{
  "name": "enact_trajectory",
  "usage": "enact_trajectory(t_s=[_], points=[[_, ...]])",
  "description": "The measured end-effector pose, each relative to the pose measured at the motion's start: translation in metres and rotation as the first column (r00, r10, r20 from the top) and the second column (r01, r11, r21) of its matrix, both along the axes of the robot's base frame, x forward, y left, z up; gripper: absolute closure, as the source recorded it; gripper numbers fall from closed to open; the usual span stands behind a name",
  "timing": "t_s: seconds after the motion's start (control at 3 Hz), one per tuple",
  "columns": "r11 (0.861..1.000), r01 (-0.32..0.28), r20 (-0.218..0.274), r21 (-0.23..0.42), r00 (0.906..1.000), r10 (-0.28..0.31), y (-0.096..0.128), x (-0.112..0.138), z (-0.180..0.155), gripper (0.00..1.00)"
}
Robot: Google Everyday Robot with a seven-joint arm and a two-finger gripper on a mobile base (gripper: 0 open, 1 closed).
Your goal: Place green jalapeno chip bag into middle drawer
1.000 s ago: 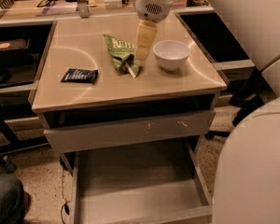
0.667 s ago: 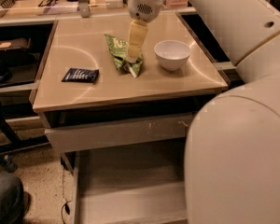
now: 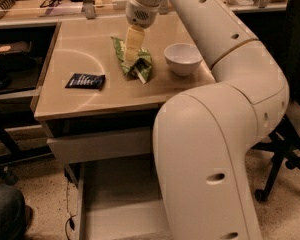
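The green jalapeno chip bag (image 3: 138, 66) lies flat on the tan table top, left of the white bowl (image 3: 182, 58). My gripper (image 3: 133, 48) slants down from the wrist onto the far half of the bag and hides that part. The middle drawer (image 3: 112, 204) stands pulled out below the table front, with its grey-beige tray showing. My arm's big white links cover the drawer's right side.
A flat dark blue packet (image 3: 85, 80) lies at the table's left. A closed drawer front (image 3: 100, 144) sits above the open tray. Cluttered benches stand behind and to the left. An office chair base (image 3: 282, 166) is at the right. A dark shape (image 3: 5, 216) shows at bottom left.
The gripper has shifted left from beside the bowl and come down over the chip bag. The arm's lower links have swung in front of the table's right side and the drawer.
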State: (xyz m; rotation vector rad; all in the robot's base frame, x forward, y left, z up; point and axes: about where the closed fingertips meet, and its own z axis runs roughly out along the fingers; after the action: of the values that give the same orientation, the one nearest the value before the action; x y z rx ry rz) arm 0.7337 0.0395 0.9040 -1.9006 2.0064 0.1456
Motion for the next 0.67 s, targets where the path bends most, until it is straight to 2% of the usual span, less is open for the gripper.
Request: enact_trajectory(t_s=[0.67], points=[[0.998, 0.059, -0.014, 0.029, 0.9982, -0.058, -0.011, 0.041, -0.039, 0.0]])
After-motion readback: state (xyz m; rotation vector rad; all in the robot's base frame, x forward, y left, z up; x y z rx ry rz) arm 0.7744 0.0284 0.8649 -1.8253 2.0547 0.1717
